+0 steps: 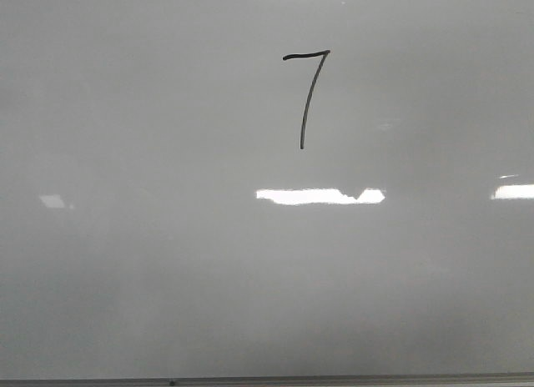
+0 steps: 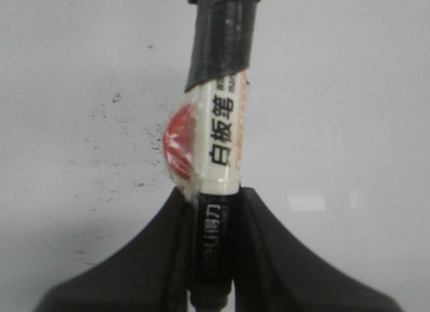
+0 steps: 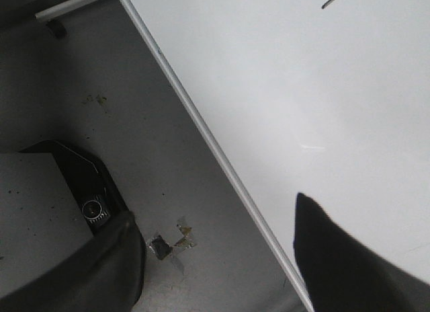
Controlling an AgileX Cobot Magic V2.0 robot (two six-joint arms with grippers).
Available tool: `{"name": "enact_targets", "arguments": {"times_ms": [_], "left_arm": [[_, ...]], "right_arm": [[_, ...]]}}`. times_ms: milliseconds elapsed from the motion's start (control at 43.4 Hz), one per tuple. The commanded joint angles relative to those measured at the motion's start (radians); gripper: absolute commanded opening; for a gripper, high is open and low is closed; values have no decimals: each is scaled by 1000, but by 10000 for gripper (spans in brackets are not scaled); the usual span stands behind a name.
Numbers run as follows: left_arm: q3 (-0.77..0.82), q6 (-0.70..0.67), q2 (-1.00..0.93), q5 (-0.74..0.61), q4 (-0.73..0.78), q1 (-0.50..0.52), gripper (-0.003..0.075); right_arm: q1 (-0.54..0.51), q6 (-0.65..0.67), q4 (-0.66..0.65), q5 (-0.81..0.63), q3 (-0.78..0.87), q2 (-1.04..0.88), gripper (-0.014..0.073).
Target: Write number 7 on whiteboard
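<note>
The left gripper (image 2: 209, 258) has two black fingers (image 2: 134, 271) with a matt, smooth surface — they are broad at the base and become narrow toward the tips in a soft curve. The right gripper (image 3: 222, 258) has fingers (image 3: 336, 265) of the same black colour and the same tapering shape; one of them ends in a rounded edge. No screws, cables or markings are visible on the fingers.

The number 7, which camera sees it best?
The front view: the whole number 7 shows, black on the whiteboard. The right wrist view catches only one stroke end; the left wrist view shows none.
</note>
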Motion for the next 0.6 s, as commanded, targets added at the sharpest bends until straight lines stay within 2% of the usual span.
{"name": "enact_targets", "arguments": {"times_ms": [0, 115, 300, 438, 576], "left_arm": [[-14, -12, 42, -197, -42, 5, -11], [-14, -12, 119, -296, -44, 0, -11], [-36, -12, 228, -369, -44, 0, -11], [-87, -12, 296, -354, -44, 0, -9], [-152, -12, 354, -251, -44, 0, -6]], "right_arm": [[-7, 1, 25, -42, -32, -9, 510], [-7, 1, 25, -42, -32, -9, 510], [-7, 1, 26, -42, -32, -9, 510], [-7, 1, 26, -42, -32, -9, 510], [-7, 1, 26, -42, -32, -9, 510]]}}
